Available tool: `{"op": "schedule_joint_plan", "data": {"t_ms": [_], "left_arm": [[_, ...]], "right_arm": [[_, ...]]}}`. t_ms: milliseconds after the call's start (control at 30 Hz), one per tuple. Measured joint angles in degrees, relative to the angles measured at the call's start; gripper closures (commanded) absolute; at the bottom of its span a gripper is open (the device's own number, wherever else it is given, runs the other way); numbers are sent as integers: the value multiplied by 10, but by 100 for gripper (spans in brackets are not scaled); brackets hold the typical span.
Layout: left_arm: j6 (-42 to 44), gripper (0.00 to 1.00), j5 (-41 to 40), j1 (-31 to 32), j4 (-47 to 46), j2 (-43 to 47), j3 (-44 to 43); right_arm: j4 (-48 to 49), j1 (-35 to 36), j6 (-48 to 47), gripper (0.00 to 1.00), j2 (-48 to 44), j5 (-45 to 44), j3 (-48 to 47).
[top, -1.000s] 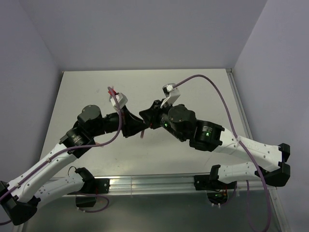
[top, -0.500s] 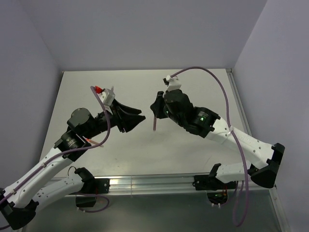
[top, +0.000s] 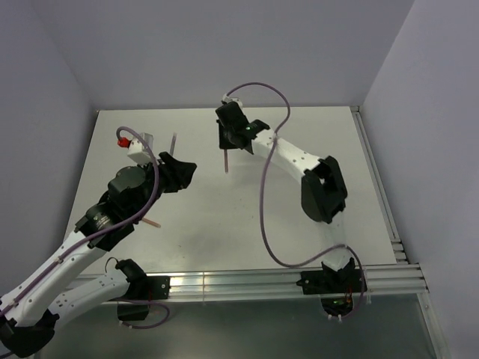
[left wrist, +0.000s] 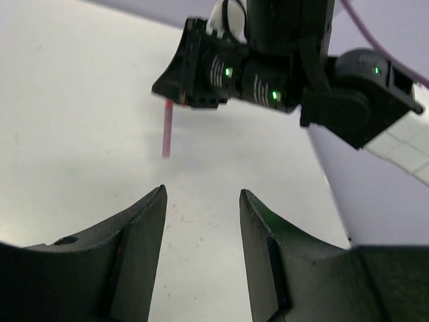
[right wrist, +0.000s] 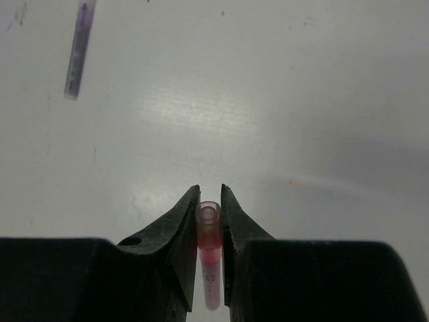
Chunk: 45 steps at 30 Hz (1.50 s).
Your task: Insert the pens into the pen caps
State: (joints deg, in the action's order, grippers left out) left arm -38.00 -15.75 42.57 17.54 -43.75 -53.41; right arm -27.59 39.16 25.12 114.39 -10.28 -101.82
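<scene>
The white desk carries two loose pens. A grey pen lies at the far left, pointing roughly front to back. An orange pen lies nearer the front, well apart from it. Faint specks dot the surface.

Pale lilac walls are enclosing a white table at centre frame; a metal rail is running along its lower edge.
</scene>
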Motion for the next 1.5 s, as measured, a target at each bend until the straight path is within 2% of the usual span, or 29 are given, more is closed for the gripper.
{"op": "schedule_joint_plan", "data": {"t_ms": [167, 267, 433, 533, 867, 1267, 1500], "left_arm": [[-41, 47, -45, 0, 44, -22, 3], [-52, 47, -54, 0, 48, -23, 4], [-61, 47, -63, 0, 48, -27, 4], [-68, 46, -68, 0, 48, -34, 6], [-121, 43, -123, 0, 86, -54, 16], [-238, 39, -211, -8, 144, -62, 28], [-350, 38, -256, -71, 207, -65, 44]], "right_arm": [[-47, -38, -15, 100, 161, 21, -166], [-56, -59, -18, 100, 205, 30, -195], [-67, -85, -18, 97, 225, 40, -195], [-67, -92, -18, 91, 226, 40, -195], [-68, -93, -18, 63, 241, 41, -195], [-41, -102, -25, 58, 237, 44, -141], [-15, -104, -36, 55, 153, 51, -25]]}}
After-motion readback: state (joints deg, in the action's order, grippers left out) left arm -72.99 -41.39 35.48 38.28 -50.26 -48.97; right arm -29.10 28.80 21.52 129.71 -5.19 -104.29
